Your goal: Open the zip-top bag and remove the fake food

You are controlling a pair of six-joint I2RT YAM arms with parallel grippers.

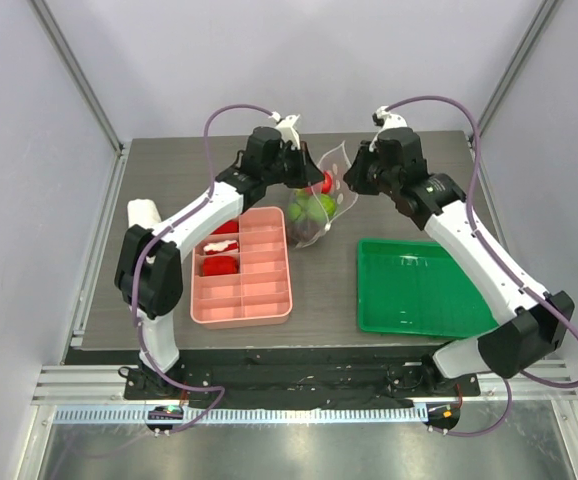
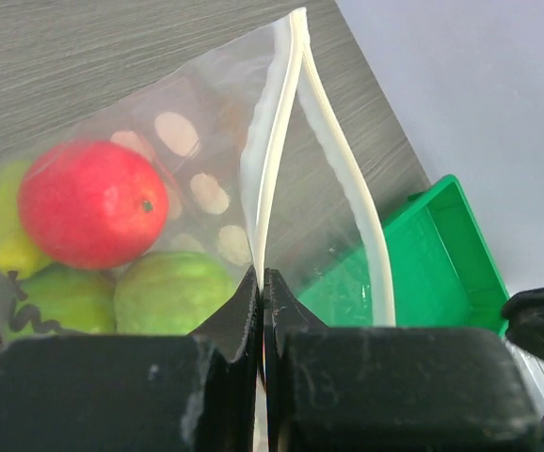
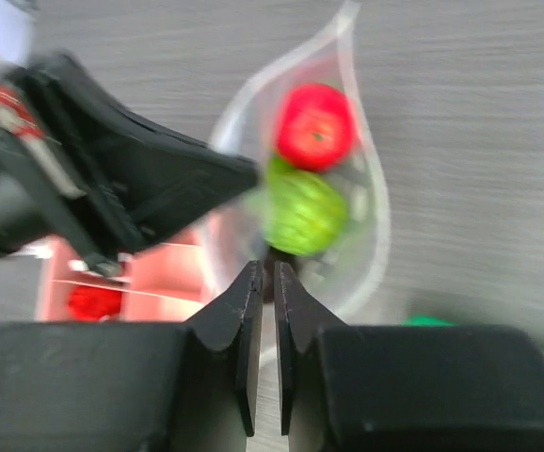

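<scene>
zip-top bag (image 1: 319,200) hangs above table (image 1: 169,170), between pink divided tray (image 1: 269,300) and green tray (image 1: 419,300), mouth spread; fake food, red apple (image 2: 91,204) and green fruits, all inside; left gripper (image 2: 261,278) pinches one zip lip, holding it up; right gripper (image 3: 264,273) jaws narrow at opposite lip, can't tell if gripping

Pink divided tray (image 1: 265,291) left, red pieces (image 1: 219,265) inside; green tray (image 1: 419,290) right.

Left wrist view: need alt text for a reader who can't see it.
The left pincer is shut on one white zip rim of a clear dotted zip-top plastic bag whose mouth gapes open. Inside lie a red plastic apple and green plastic fruits; a green plastic tray sits beyond on the grey wood-grain table.
</scene>
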